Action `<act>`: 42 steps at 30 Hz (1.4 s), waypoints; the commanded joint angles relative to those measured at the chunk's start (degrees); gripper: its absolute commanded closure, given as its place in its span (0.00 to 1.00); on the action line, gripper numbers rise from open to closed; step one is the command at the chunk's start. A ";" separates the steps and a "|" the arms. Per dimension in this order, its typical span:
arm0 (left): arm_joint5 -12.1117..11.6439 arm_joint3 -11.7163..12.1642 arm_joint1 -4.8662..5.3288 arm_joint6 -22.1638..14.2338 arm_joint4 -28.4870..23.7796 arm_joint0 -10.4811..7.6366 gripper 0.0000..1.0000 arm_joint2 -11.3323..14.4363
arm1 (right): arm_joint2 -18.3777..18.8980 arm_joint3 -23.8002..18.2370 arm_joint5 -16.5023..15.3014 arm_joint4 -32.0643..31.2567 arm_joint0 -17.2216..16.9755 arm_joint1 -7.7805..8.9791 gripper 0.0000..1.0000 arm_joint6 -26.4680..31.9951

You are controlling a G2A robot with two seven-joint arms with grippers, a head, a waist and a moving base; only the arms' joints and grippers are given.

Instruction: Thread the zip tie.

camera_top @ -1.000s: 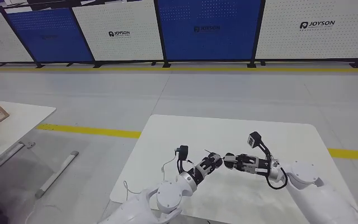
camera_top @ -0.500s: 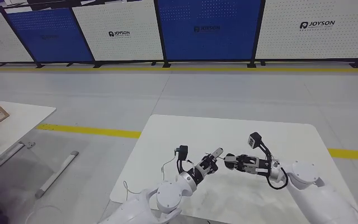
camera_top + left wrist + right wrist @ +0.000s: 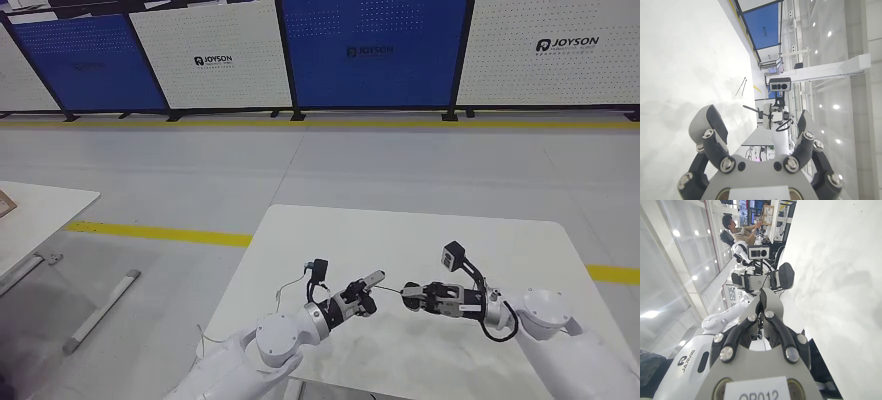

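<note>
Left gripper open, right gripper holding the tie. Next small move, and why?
Probably ease the left gripper forward and close on the thin black zip tie's free end: the right gripper pinches the tie, and that end points between the open fingers.

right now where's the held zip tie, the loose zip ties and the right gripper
held zip tie (image 3: 751, 108), left wrist view, mid strap
loose zip ties (image 3: 740, 87), left wrist view, middle of one strap
right gripper (image 3: 761, 294), right wrist view, bottom centre, its fingertips shut
</note>
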 commanded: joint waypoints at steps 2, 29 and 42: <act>-0.02 0.01 -0.01 0.05 -0.06 -0.02 0.00 0.01 | 0.01 -0.01 -0.09 0.03 -0.01 0.01 1.00 0.00; -6.29 1.38 -1.58 1.24 -3.98 0.20 0.00 1.57 | 1.05 -1.10 -4.59 -0.45 -1.81 -0.29 1.00 -2.48; -7.17 2.92 -2.90 6.63 -2.29 -1.04 0.00 2.33 | 1.05 -1.10 -4.59 -0.45 -1.81 -0.29 1.00 -2.48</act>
